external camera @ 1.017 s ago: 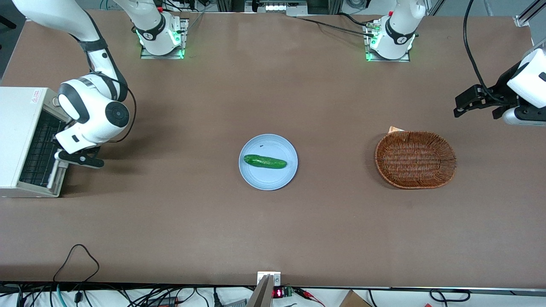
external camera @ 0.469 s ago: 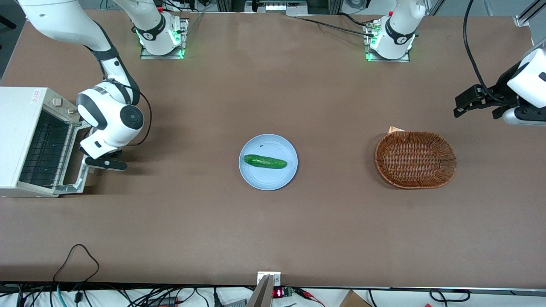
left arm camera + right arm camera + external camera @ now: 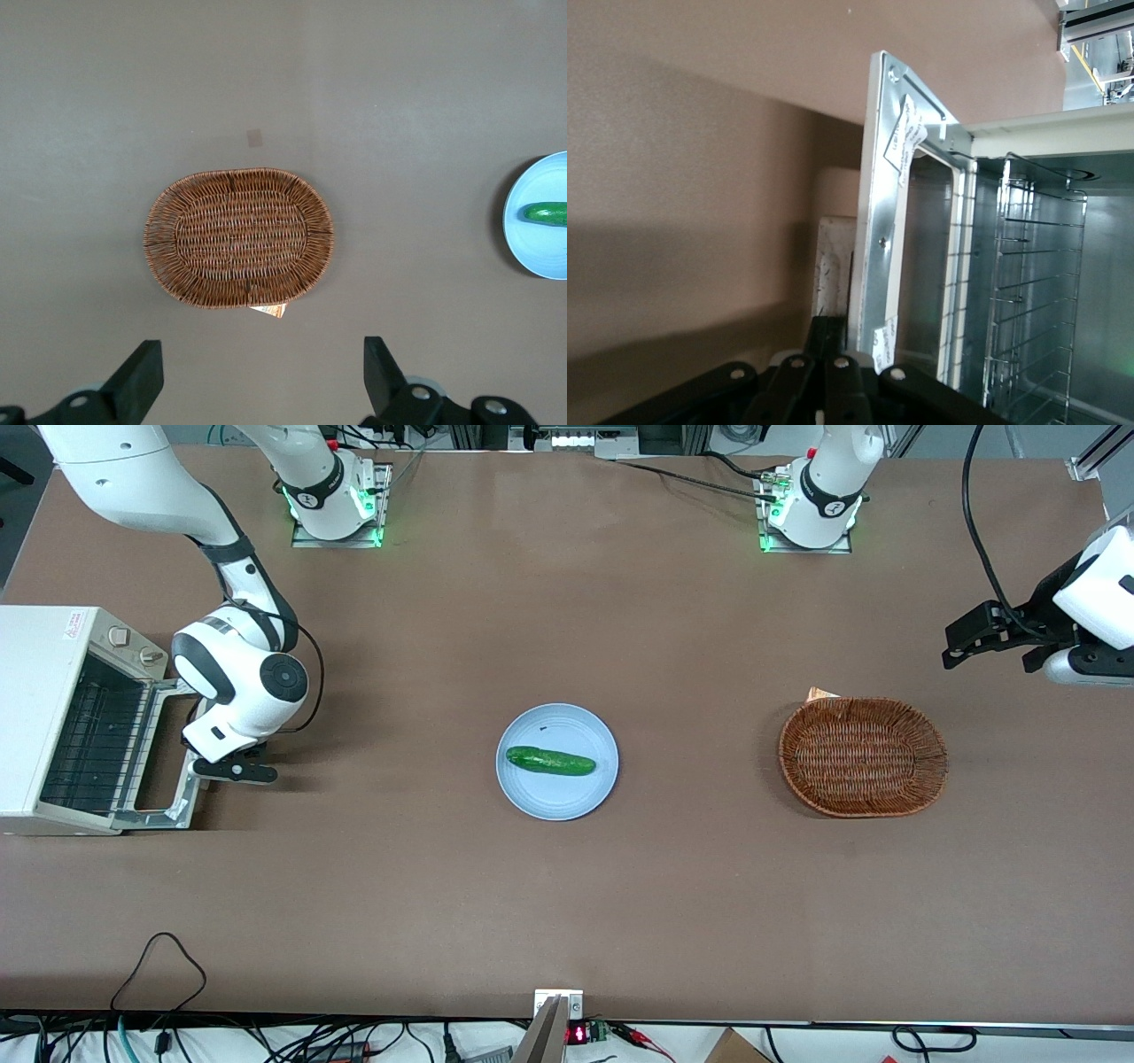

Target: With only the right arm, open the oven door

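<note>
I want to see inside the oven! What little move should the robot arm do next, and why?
Probably keep pushing the door further down. The oven door is mostly open but not yet all the way down, its wire rack showing. The gripper sits at the door's outer edge.

The oven door [image 3: 877,212] has a bright, scuffed metal frame; the tabletop [image 3: 567,903] looks matt, perhaps cloth-covered; the basket [image 3: 863,756] is woven wicker.
</note>
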